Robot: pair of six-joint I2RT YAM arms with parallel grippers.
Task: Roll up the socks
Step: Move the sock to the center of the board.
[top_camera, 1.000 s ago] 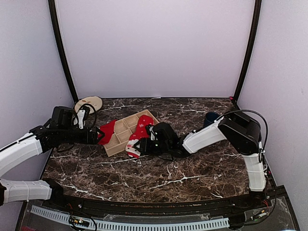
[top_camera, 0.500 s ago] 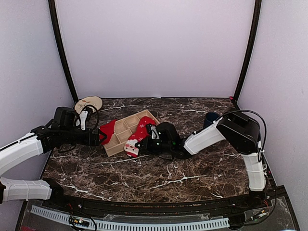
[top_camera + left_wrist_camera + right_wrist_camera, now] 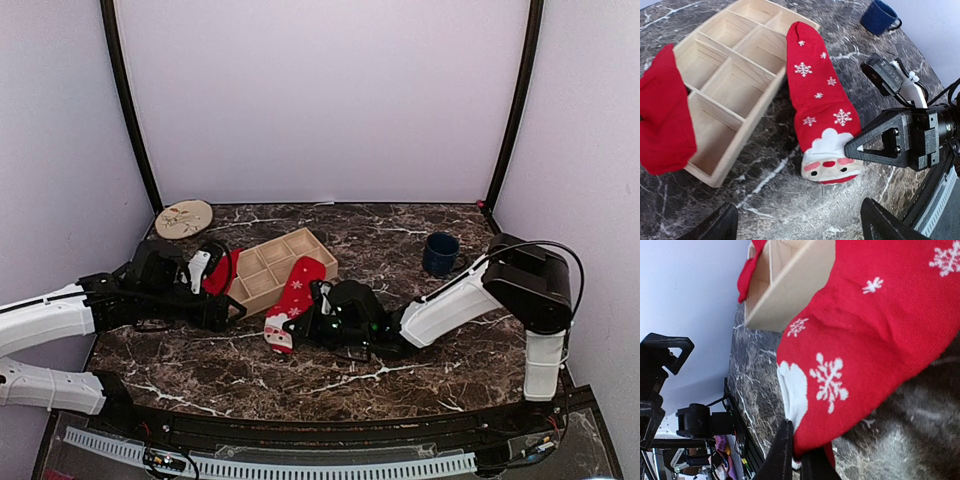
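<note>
One Santa sock (image 3: 820,100), unrolled: right gripper (image 3: 796,452) pinches its face end, left gripper (image 3: 799,222) gapes empty; next, curl that end over.

Soft, even light falls from above in the top view. It leaves the pale walls (image 3: 320,100) flat and throws only faint, diffuse shadows under the arms (image 3: 450,295) onto the dark marble bench (image 3: 400,370). The left wrist view is bright and crisp across the Santa sock (image 3: 820,100) and the wooden tray (image 3: 725,75), with a dull sheen on the bench near the lower edge. There the fingers of the left tool (image 3: 800,227) are dark and soft. In the right wrist view the sock's knit is sharp, the right tool (image 3: 797,452) is a blurred black shape, and the wall is washed out.
</note>
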